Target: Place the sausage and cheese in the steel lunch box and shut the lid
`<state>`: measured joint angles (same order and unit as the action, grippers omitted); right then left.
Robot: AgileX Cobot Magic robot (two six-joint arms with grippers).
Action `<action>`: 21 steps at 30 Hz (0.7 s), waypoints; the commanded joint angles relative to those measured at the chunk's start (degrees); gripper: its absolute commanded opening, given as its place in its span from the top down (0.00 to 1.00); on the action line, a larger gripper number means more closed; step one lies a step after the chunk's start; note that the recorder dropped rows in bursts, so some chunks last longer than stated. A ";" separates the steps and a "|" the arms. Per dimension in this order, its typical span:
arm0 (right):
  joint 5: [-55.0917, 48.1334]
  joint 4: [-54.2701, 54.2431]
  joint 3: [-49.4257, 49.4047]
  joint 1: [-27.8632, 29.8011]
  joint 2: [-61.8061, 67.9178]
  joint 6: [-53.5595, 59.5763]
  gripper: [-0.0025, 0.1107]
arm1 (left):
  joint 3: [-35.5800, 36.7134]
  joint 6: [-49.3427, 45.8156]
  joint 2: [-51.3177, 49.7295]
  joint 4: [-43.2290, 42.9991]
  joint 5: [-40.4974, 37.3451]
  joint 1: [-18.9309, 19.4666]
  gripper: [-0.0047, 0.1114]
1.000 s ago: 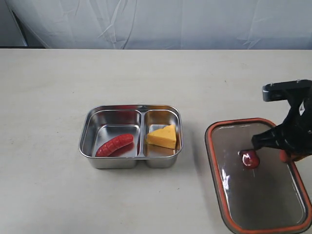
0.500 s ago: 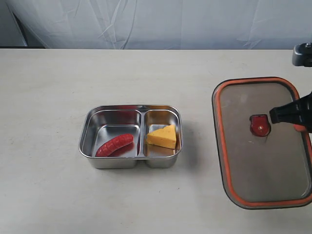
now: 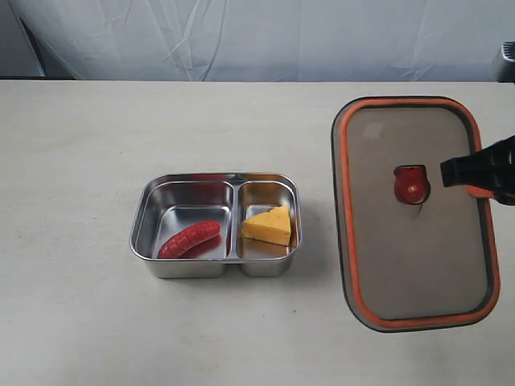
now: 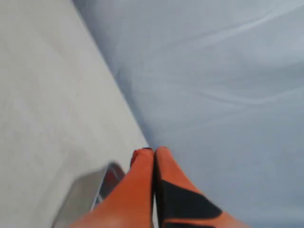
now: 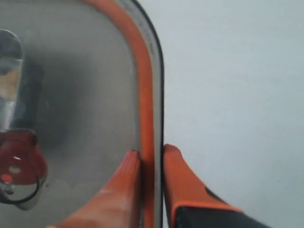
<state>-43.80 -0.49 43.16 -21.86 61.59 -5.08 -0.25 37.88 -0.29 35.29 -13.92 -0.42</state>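
The steel lunch box (image 3: 217,176) stands uncovered in the middle of the table. The red sausage (image 3: 189,239) lies in its larger left compartment and the yellow cheese (image 3: 269,225) wedge in the smaller right one. To the right of the box, the dark lid (image 3: 402,257) with its orange rim and red valve tab (image 3: 411,184) hangs in the air. My right gripper (image 3: 476,183) is shut on the lid's right edge, and in the right wrist view the right gripper (image 5: 152,154) pinches the lid's rim (image 5: 145,95) from both sides. My left gripper (image 4: 154,153) is shut with nothing in it, and it is outside the exterior view.
The table top (image 3: 80,161) is pale and matt, with a white cloth backdrop (image 3: 257,40) along its far edge. A blurred steel corner of the box (image 4: 80,199) shows beside the left gripper's fingers.
The right gripper has lifted the lid off the table and carried it up and slightly left, toward the box. The box, sausage and cheese have not moved.
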 commanded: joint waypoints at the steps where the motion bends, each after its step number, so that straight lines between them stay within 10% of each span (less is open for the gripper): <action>1: 2.61 -8.78 0.00 0.08 -0.39 8.07 0.98 | -0.62 -36.77 0.29 37.14 -5.86 -3.18 0.96; 4: 3.27 -13.53 0.00 0.08 -0.39 12.38 0.98 | -1.63 -70.97 0.29 64.66 -15.07 -3.72 0.96; 14: 3.16 -28.92 0.00 0.08 1.70 28.69 0.98 | -6.20 -81.91 -16.50 64.66 -34.06 -3.72 0.95; 21: 2.92 -36.35 0.00 0.08 3.11 36.31 0.98 | -14.84 -92.48 -28.52 64.66 -44.00 -3.72 0.65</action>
<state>-41.17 -34.30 43.16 -21.86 64.35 28.49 -12.02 -50.66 -24.72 98.85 -54.41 -3.55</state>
